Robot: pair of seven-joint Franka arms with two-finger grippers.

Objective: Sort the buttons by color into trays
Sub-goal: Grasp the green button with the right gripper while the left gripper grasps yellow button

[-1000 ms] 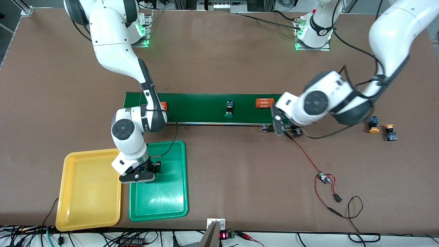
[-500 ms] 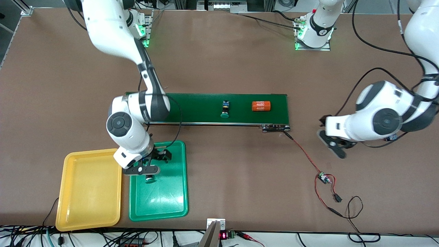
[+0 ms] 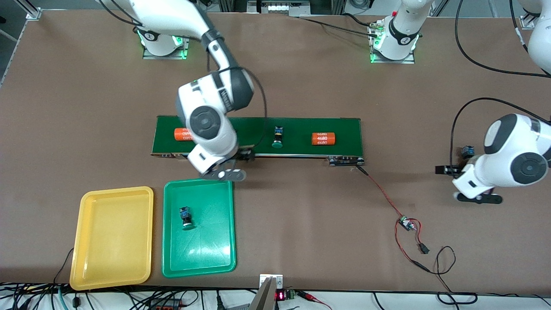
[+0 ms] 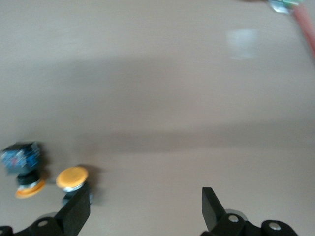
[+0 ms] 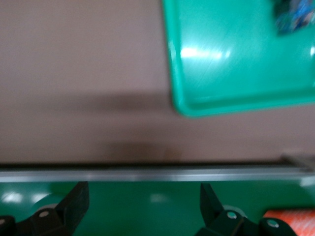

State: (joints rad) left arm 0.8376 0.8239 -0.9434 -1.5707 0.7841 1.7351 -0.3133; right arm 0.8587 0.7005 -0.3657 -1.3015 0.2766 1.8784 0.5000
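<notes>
Buttons: one green-capped button (image 3: 185, 215) lies in the green tray (image 3: 215, 258); another (image 3: 277, 137) sits on the belt (image 3: 258, 129) among orange cylinders (image 3: 323, 138).

My right gripper (image 3: 224, 171) hangs open over the belt's edge, my left gripper (image 4: 142, 209) open over the surface by two yellow-capped buttons (image 4: 72, 178); I judge one could easily get knocked aside, being small with blocky black-and-blue bodies.

There are 2 trays: 1 yellow tray (image 3: 112, 237) and 1 green tray (image 3: 206, 241). I count 2 green-capped buttons, 1 in the green tray (image 3: 185, 216) and 1 on the conveyor belt (image 3: 277, 137). The left wrist view shows 2 yellow-orange buttons (image 4: 73, 179) (image 4: 23, 167), though they look blurry. There are 2 orange cylinders (image 3: 323, 138) (image 3: 182, 134), 1 belt (image 3: 297, 129), and 2 grippers (image 3: 234, 165) (image 3: 467, 183).
</notes>
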